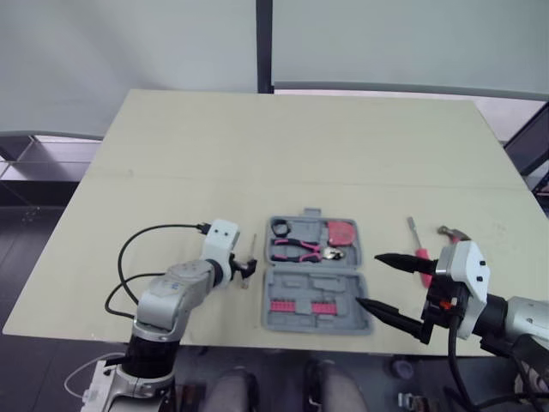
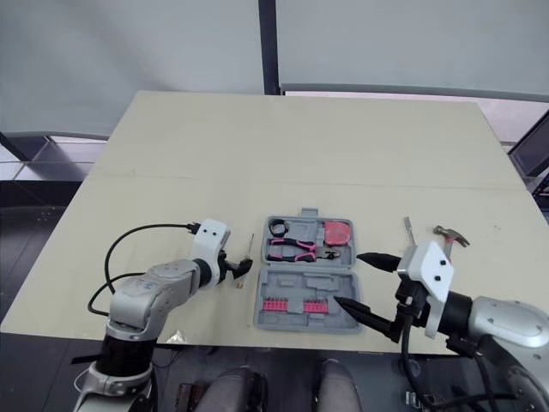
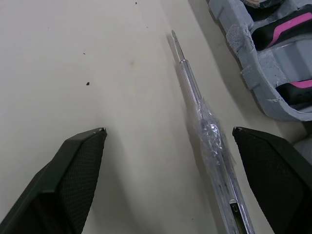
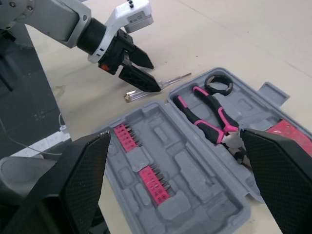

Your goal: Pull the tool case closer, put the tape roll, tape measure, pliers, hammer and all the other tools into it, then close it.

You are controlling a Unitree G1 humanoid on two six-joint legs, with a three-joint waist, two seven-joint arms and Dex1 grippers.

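Observation:
The grey tool case (image 1: 314,276) lies open near the table's front edge. Its far half holds the black tape roll (image 1: 280,227), the pink-handled pliers (image 1: 297,250) and the red tape measure (image 1: 343,232). Its near half holds pink bits (image 1: 301,306). Left of the case lies a clear screwdriver (image 3: 204,122). My left gripper (image 3: 168,130) is open around the screwdriver's handle, not touching it. My right gripper (image 1: 377,287) stands open at the case's right edge, holding nothing. A red screwdriver (image 1: 420,257) and a hammer (image 1: 453,233) lie to the right of the case.
The beige table (image 1: 300,146) stretches bare behind the case. Its front edge runs just below the case and both grippers. A black cable (image 1: 141,249) loops off my left arm.

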